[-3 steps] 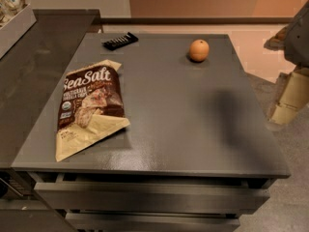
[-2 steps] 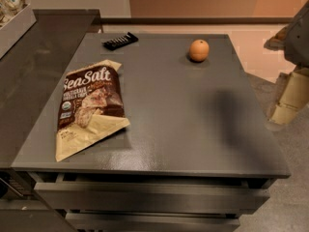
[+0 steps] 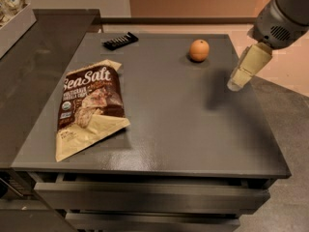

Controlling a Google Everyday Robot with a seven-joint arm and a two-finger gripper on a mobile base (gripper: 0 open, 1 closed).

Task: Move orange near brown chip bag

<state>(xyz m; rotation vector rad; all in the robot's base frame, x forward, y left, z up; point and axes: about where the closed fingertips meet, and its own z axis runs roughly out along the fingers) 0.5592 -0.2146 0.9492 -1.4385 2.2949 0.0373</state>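
Note:
The orange (image 3: 199, 50) sits on the grey table (image 3: 183, 124) near its far right edge. The brown chip bag (image 3: 91, 105) with "Sea Salt" lettering lies flat on the table's left side, far from the orange. My gripper (image 3: 247, 67) hangs at the right, above the table's right edge, to the right of and slightly nearer than the orange, not touching it. It holds nothing that I can see.
A small black bar (image 3: 120, 40) lies at the table's far left corner. A grey counter (image 3: 29, 66) adjoins the table on the left. Drawers (image 3: 149, 197) show below the table's front edge.
My gripper and arm have moved left, in over the table's right edge, closer to the orange. The orange and the bag have not moved.

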